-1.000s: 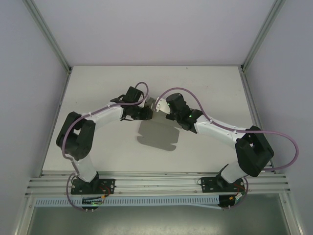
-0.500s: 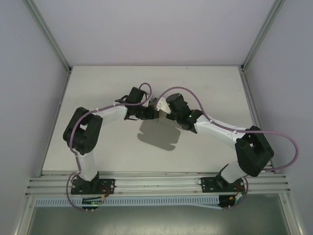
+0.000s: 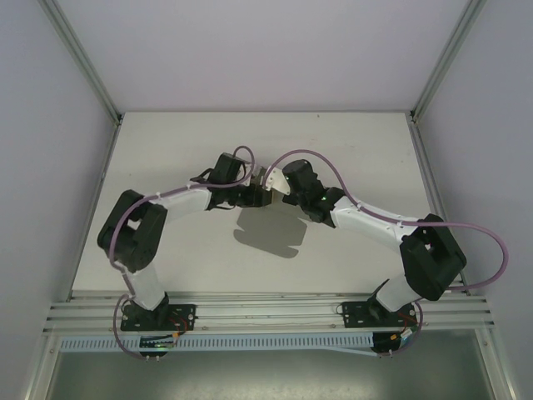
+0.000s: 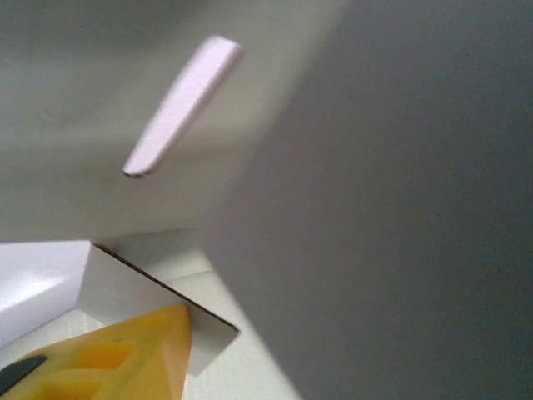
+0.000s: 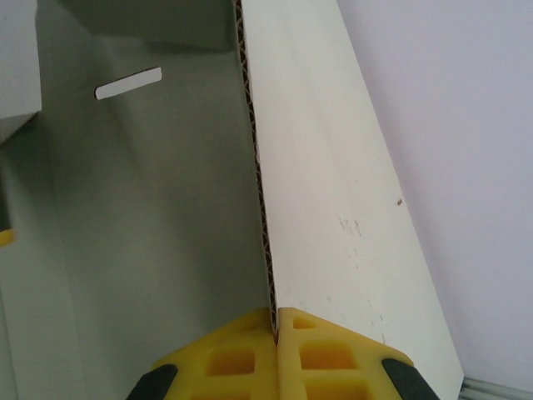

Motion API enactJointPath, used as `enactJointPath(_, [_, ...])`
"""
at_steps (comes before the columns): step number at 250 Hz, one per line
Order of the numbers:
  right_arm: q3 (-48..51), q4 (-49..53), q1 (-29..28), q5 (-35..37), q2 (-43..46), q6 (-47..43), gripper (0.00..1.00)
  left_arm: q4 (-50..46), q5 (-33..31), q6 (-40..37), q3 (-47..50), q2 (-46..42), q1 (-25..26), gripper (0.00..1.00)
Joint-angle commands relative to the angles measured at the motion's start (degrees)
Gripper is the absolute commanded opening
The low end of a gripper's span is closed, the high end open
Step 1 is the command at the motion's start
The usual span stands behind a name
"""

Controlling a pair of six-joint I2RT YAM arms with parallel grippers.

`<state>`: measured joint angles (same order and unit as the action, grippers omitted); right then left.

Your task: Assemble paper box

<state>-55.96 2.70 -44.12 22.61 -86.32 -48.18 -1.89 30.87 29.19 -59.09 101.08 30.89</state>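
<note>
I see the paper box [image 3: 268, 178] lifted over mid-desk [image 3: 166, 150] between both arms: pale grey card, corrugated edge, one slot [image 5: 128, 83]. The right pincer [image 5: 275, 315] is clamped on that edge. The left pincer [image 3: 255, 197] touches a flap; I can't tell its grip.

Up top, the white table [image 3: 166, 150] sits wide and flat inside pale lilac walls [image 3: 250, 50], with an aluminium upright [image 3: 79, 54] slanting away at the left back corner and its twin [image 3: 445, 58] at the right. Along the near edge runs a ribbed aluminium rail [image 3: 275, 312], and just below it lies a slotted white cable duct [image 3: 266, 342]. From the right wrist view, that lilac wall [image 5: 450, 125] covers the right-hand side, with a sliver of rail [image 5: 500, 387] in the bottom corner.
</note>
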Motion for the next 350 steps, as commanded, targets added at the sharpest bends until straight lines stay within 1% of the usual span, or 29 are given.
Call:
enactJointPath(1, [0.35, -2.70, 0.77, -0.59, 0.02, -2.22, 0.00, -0.77, -3.59, -0.94, 4.24, -7.16, 0.48, 0.59])
enactJointPath(35, [0.07, -3.48, 1.81, -0.82, -0.23, -3.21, 0.00, -2.81, -7.87, 0.13, 10.02, -14.15, 0.31, 0.63])
enactJointPath(61, [-0.46, -3.90, 2.23, -1.17, -0.89, -3.86, 0.00, -2.51, -7.93, 1.33, 14.37, -17.43, 0.32, 0.61])
enactJointPath(82, [-0.81, -4.50, 2.24, -1.59, -1.54, -4.27, 0.00, -1.88, -7.83, 1.99, 16.73, -17.13, 0.31, 0.55])
enactJointPath(99, [-1.06, -5.02, 2.25, -2.60, -1.92, -4.53, 0.00, 0.55, -6.59, 2.36, 17.59, -15.27, 0.31, 0.48])
enactJointPath(122, [-1.12, -6.20, 2.08, -4.09, -2.41, -4.73, 0.00, 5.22, -3.20, 2.32, 17.34, -10.91, 0.30, 0.37])
enactJointPath(142, [-1.05, -7.12, 1.61, -5.10, -2.96, -5.28, 0.00, 7.83, -1.66, 2.89, 16.40, -6.52, 0.31, 0.26])
enactJointPath(165, [0.38, -9.92, 0.53, -5.56, -3.22, -7.87, 0.00, 8.30, -0.46, 2.91, 14.78, -2.22, 0.31, 0.17])
enactJointPath(174, [1.18, -10.96, 0.05, -6.00, -3.24, -8.84, 0.00, 8.31, -0.38, 2.87, 14.52, -0.84, 0.35, 0.15])
enactJointPath(188, [2.75, -12.66, -0.86, -5.98, -3.36, -10.73, 0.00, 8.30, -0.84, 2.92, 14.48, 0.40, 0.31, 0.14])
enactJointPath(211, [6.81, -16.89, -3.31, -3.25, -4.16, -14.21, 0.00, 7.83, -1.66, 2.88, 15.13, 0.98, 0.34, 0.12])
enactJointPath(245, [11.69, -21.14, -6.76, 3.74, -6.66, -15.98, 0.00, 7.52, -3.58, 3.15, 16.56, 0.26, 0.31, 0.12])
enactJointPath(259, [13.75, -23.00, -8.63, 7.04, -7.74, -16.33, 0.00, 7.69, -3.26, 3.37, 16.79, 0.60, 0.31, 0.12])
enactJointPath(272, [14.77, -23.16, -9.78, 8.59, -8.28, -14.98, 0.00, 8.00, -2.74, 3.51, 16.66, 1.28, 0.31, 0.11])
enactJointPath(297, [15.63, -20.18, -10.30, 8.68, -8.75, -11.25, 0.00, 9.03, -1.88, 3.97, 16.72, 1.66, 0.31, 0.09])
enactJointPath(322, [16.70, -20.96, -10.61, 9.16, -9.12, -10.45, 0.00, 9.14, -2.14, 3.95, 17.05, 0.99, 0.31, 0.09])
enactJointPath(350, [16.52, -20.45, -10.25, 8.02, -9.70, -8.82, 0.00, 9.02, -2.46, 4.03, 17.33, 0.09, 0.35, 0.09])
